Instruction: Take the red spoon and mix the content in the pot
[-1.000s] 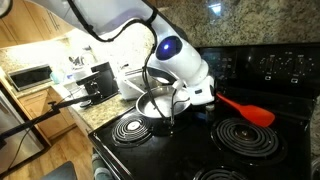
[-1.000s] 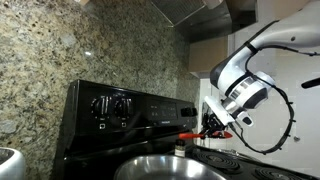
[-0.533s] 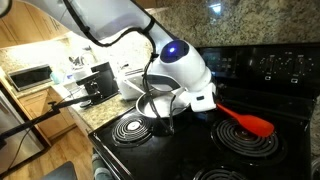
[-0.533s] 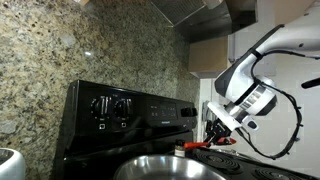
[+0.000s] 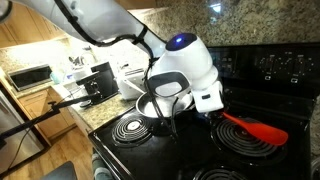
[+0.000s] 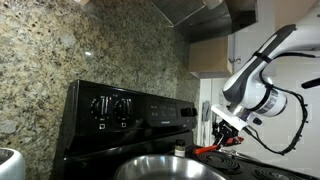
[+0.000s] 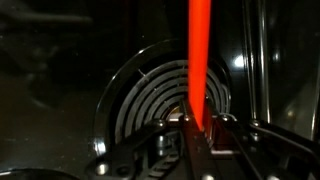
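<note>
- I see the arm [image 5: 105,18] as glossy white rounded shells, bulging at each joint.
- A round blue spot [image 5: 183,42] sits on the wrist housing.
- A thin black cable [image 5: 100,43] runs outside the links.
- The gripper [image 7: 197,122] is dark metal with slim fingers in the wrist view.

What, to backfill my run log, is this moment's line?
hand: shut on long red-orange plastic spoon | shiny silver metal pot: spoon not in it
</note>
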Controlling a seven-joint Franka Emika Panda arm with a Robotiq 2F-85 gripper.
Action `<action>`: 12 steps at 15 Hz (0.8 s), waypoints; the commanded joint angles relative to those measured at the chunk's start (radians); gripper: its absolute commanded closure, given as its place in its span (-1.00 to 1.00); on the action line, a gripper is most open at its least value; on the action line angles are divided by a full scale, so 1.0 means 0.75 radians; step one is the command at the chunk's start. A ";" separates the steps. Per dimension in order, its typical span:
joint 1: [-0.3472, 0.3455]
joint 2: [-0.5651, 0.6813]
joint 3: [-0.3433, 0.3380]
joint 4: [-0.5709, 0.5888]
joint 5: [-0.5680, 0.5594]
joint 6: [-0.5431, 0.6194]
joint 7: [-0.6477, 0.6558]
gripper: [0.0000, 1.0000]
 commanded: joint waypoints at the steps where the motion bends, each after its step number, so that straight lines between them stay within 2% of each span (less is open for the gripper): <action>1: 0.119 -0.021 -0.161 -0.030 -0.151 -0.124 0.166 0.92; 5: 0.182 -0.024 -0.248 -0.014 -0.286 -0.325 0.266 0.92; 6: 0.065 -0.078 -0.125 -0.028 -0.446 -0.353 0.346 0.92; 10: -0.025 -0.084 -0.026 -0.011 -0.732 -0.434 0.543 0.92; 12: -0.080 -0.086 0.034 0.006 -0.817 -0.480 0.596 0.92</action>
